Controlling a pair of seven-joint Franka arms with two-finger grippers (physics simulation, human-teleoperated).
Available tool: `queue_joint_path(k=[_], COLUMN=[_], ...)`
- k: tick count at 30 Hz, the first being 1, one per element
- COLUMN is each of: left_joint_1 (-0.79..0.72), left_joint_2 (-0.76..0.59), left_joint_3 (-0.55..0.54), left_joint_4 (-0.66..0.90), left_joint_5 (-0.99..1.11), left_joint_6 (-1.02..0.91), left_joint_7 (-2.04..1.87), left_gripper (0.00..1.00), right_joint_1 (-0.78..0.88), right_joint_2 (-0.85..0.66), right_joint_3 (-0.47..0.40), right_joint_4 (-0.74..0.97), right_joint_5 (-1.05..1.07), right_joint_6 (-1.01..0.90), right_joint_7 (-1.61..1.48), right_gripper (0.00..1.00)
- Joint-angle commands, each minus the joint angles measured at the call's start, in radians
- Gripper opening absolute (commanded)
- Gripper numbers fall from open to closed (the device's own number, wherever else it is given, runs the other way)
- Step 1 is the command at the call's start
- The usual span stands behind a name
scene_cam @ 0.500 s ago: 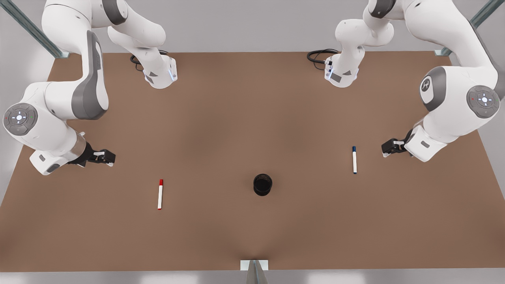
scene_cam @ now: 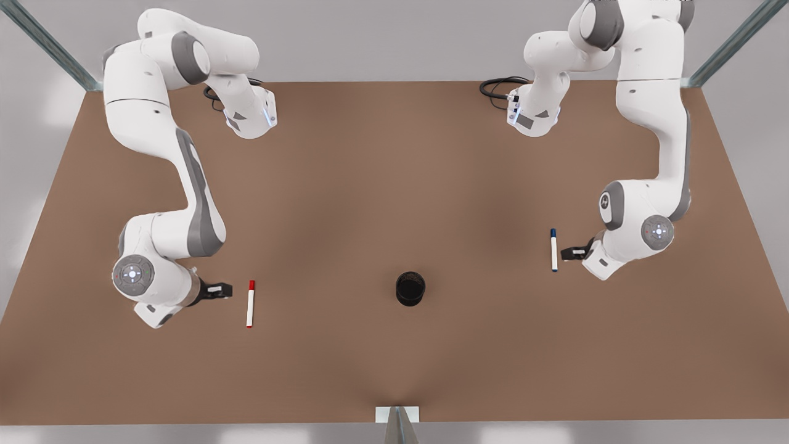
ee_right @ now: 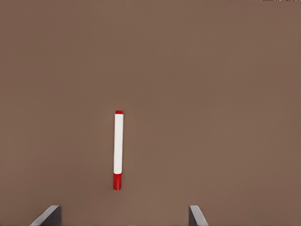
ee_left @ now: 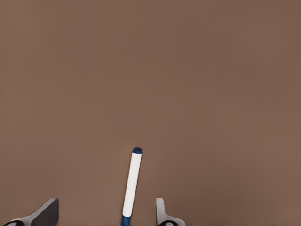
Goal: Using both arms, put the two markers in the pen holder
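The red-capped marker [scene_cam: 250,303] lies flat on the brown table [scene_cam: 394,185] at the front view's left. My right gripper [scene_cam: 222,288] hovers just beside it, open; in the right wrist view the marker [ee_right: 118,150] lies ahead of the spread gripper [ee_right: 124,212]. At the front view's right lies the blue-capped marker [scene_cam: 553,250], with my left gripper [scene_cam: 570,251] close beside it, open. In the left wrist view that marker [ee_left: 132,186] reaches in between the fingers of the gripper [ee_left: 107,207]. The black pen holder [scene_cam: 410,288] stands upright between the two markers, nearer the front edge.
Both arm bases [scene_cam: 249,114] [scene_cam: 533,114] stand at the table's back edge with black cables [scene_cam: 496,86] beside them. A small white bracket [scene_cam: 397,414] sits at the front edge. Metal frame struts [scene_cam: 49,46] rise at the back corners.
Both arms have swung in and lowered. The right gripper moved toward the red marker, the left gripper toward the blue one. Markers and holder have not moved.
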Motion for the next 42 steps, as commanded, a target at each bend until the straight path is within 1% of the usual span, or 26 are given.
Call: queue_joint_path(k=[1, 3, 6, 8, 10, 12, 13, 15, 17, 19, 21, 24, 26, 28, 31, 37, 38, 40, 42], left_joint_1=[-0.004, -0.015, -0.015, -0.015, -0.015, -0.011, -0.015, -0.016, -0.016, -0.016, -0.016, -0.016, -0.013, -0.013, -0.01, -0.008, -0.007, -0.007, -0.007], left_joint_2=[0.022, 0.067, 0.099, 0.102, 0.1, 0.093, 0.09, 0.08, 0.073, 0.074, 0.077, 0.085, 0.088, 0.096, 0.097, 0.106, 0.11, 0.111, 0.113], left_joint_3=[-0.004, -0.006, -0.009, -0.009, -0.009, -0.01, -0.01, -0.012, -0.026, -0.03, -0.032, -0.032, -0.032, -0.032, -0.032, -0.032, -0.032, -0.032, -0.032], left_joint_4=[-0.026, -0.037, -0.068, -0.092, -0.134, -0.155, -0.157, -0.173, -0.201, -0.207, -0.207, -0.207, -0.207, -0.207, -0.207, -0.206, -0.204, -0.203, -0.203], left_joint_5=[-0.014, -0.014, -0.014, -0.014, -0.014, -0.014, -0.014, -0.014, -0.014, -0.014, -0.014, -0.014, -0.014, -0.014, -0.014, -0.013, -0.014, -0.014, -0.014], left_joint_6=[0.288, 0.337, 0.408, 0.419, 0.457, 0.457, 0.457, 0.457, 0.457, 0.457, 0.457, 0.457, 0.457, 0.457, 0.457, 0.457, 0.457, 0.457, 0.457], left_joint_7=[0.066, 0.068, 0.083, 0.088, 0.088, 0.155, 0.161, 0.163, 0.164, 0.212, 0.212, 0.213, 0.24, 0.24, 0.24, 0.24, 0.24, 0.24, 0.238], left_gripper=[1.0, 1.0, 0.99, 0.9, 0.9, 0.9, 0.84, 0.82, 0.81, 0.76, 0.73, 0.7, 0.69, 0.64, 0.6, 0.55, 0.54, 0.5, 0.47], right_joint_1=[0.008, 0.031, 0.036, 0.036, 0.023, 0.019, 0.019, 0.011, 0.006, 0.006, 0.011, 0.011, 0.008, 0.006, 0.005, 0.006, 0.006, 0.006, 0.006], right_joint_2=[0.041, 0.107, 0.147, 0.153, 0.178, 0.184, 0.193, 0.208, 0.215, 0.215, 0.215, 0.215, 0.215, 0.216, 0.224, 0.238, 0.238, 0.238, 0.238], right_joint_3=[0.0, 0.0, -0.006, -0.004, -0.003, -0.003, -0.003, -0.003, -0.003, -0.003, -0.003, -0.003, -0.003, -0.003, -0.003, -0.003, -0.003, -0.003, -0.003], right_joint_4=[0.002, 0.005, 0.0, -0.023, -0.044, -0.067, -0.067, -0.072, -0.087, -0.093, -0.093, -0.109, -0.107, -0.107, -0.107, -0.112, -0.112, -0.112, -0.112], right_joint_5=[-0.018, -0.018, -0.006, 0.019, 0.02, 0.046, 0.046, 0.046, 0.046, 0.046, 0.043, 0.042, 0.04, 0.04, 0.042, 0.042, 0.04, 0.042, 0.04], right_joint_6=[0.212, 0.253, 0.255, 0.288, 0.327, 0.344, 0.344, 0.348, 0.365, 0.365, 0.361, 0.361, 0.368, 0.379, 0.379, 0.38, 0.38, 0.38, 0.38], right_joint_7=[0.045, 0.108, 0.147, 0.151, 0.153, 0.151, 0.151, 0.148, 0.141, 0.139, 0.139, 0.139, 0.137, 0.136, 0.136, 0.136, 0.136, 0.136, 0.136], right_gripper=[1.0, 1.0, 1.0, 1.0, 1.0, 0.96, 0.94, 0.89, 0.81, 0.69, 0.64, 0.61, 0.61, 0.61, 0.54, 0.5, 0.48, 0.4, 0.36])
